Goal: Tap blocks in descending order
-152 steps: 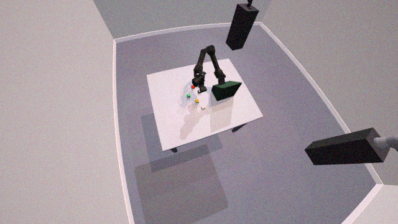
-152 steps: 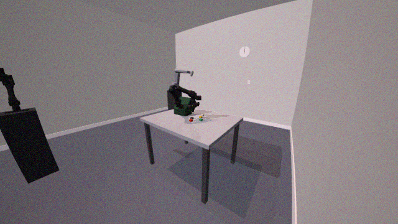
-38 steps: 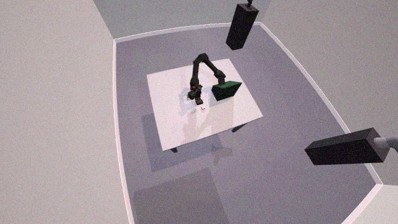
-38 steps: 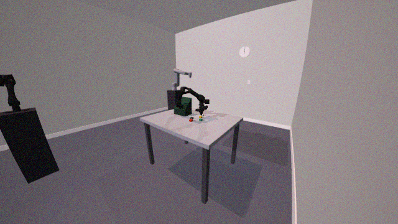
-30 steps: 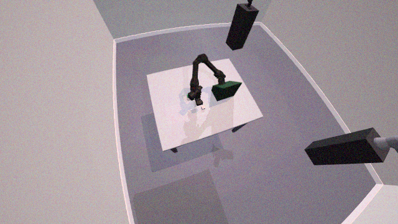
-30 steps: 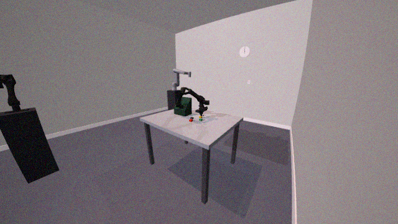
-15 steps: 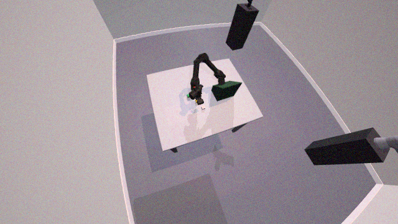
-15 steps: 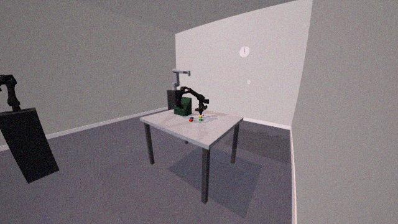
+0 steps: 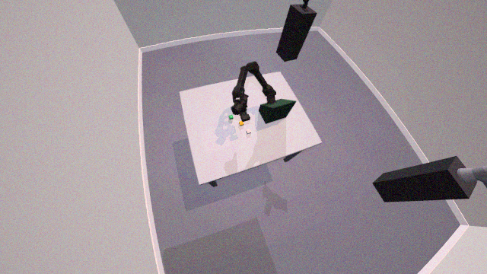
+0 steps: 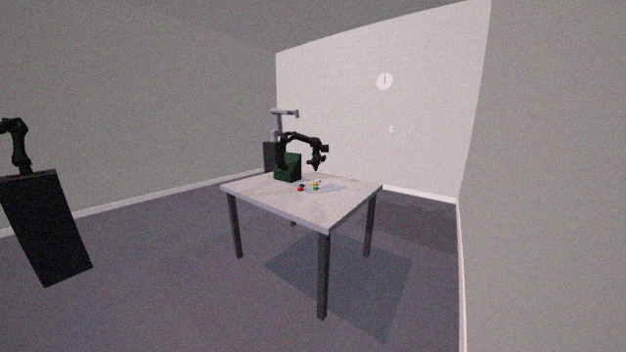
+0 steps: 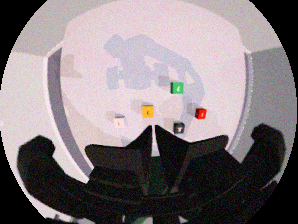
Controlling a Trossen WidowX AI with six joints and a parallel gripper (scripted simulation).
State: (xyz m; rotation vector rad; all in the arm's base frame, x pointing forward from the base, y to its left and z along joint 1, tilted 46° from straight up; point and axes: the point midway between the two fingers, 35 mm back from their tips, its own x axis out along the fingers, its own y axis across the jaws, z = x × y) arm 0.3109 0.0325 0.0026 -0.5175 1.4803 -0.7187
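Observation:
My gripper [image 10: 315, 169] [image 11: 153, 127] is shut with nothing between its tips and hangs well above the table. Several small blocks stand apart on the table: a green block [image 9: 230, 117] [image 10: 315, 188] [image 11: 177, 88], an orange block [image 9: 241, 123] [image 10: 315, 184] [image 11: 147, 111], a white block [image 9: 248, 132] [image 10: 319, 181] [image 11: 119, 122], a red block [image 10: 300, 189] [image 11: 200, 113] and a black block [image 10: 301, 185] [image 11: 179, 128]. The arm hides red and black in the top view. The printed digits are too small and blurred to read surely.
The arm stands beside a dark green wedge-shaped box [image 9: 277, 111] [image 10: 288, 167] on the light table [image 9: 205, 164] [image 10: 254, 193]. The arm's shadow falls around the blocks. Dark pedestals [image 9: 426, 183] [image 10: 46, 230] stand away from the table.

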